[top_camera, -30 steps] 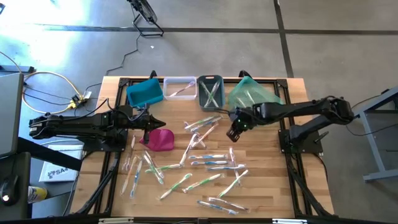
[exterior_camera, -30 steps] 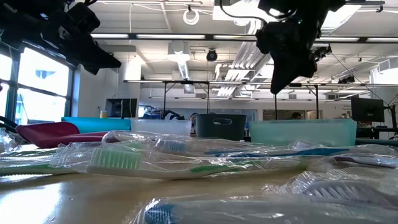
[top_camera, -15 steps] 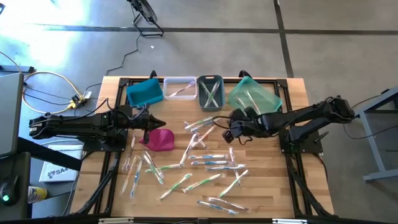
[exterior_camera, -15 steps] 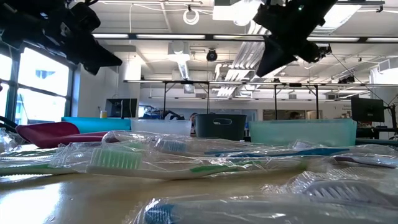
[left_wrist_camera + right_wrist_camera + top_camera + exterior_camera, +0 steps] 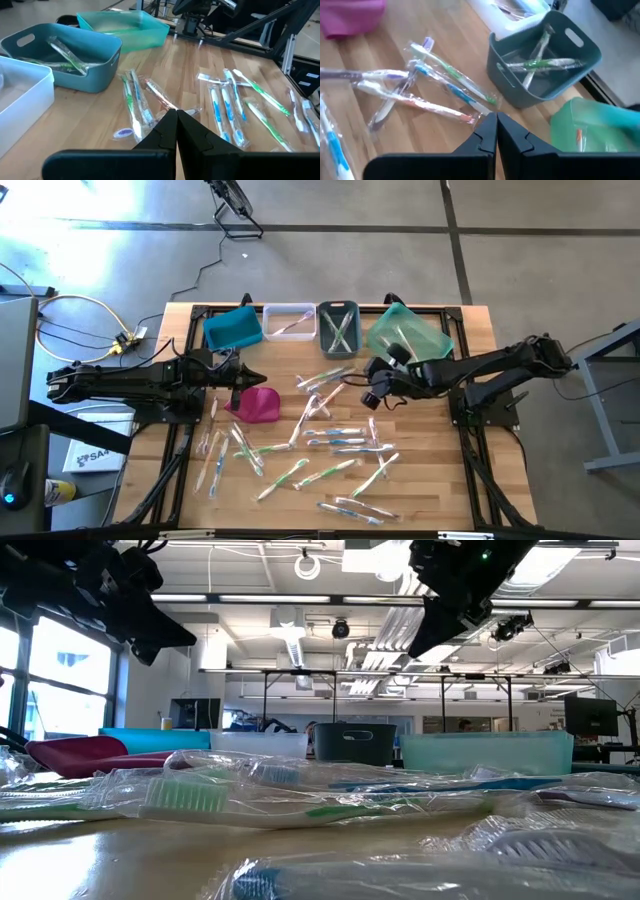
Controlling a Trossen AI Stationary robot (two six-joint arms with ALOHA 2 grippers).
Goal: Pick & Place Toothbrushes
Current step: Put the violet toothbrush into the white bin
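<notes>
Several wrapped toothbrushes [image 5: 330, 445] lie scattered flat on the wooden table; a small pile [image 5: 425, 80] lies just ahead of my right gripper. My right gripper [image 5: 369, 383] hangs above the table near the middle, right of that pile. It is shut with nothing in it [image 5: 496, 116] and slants down toward the far left. My left gripper [image 5: 262, 379] hovers shut and empty [image 5: 176, 112] by the magenta pouch [image 5: 258, 404], pointing toward the table's right. In the low view both grippers [image 5: 185, 640] [image 5: 413, 650] hang well above the toothbrushes.
Along the far edge stand a blue bin [image 5: 233, 328], a clear bin [image 5: 289, 321] with a toothbrush, a grey bin [image 5: 338, 327] holding several toothbrushes [image 5: 540, 62], and a green bin [image 5: 405, 332]. Black frame rails run along the table's sides.
My right gripper has tipped up from pointing steeply down at the table to a shallower slant. It has also rolled and swung its tips toward the far left, rising a little. The toothbrushes and my left gripper have stayed where they were.
</notes>
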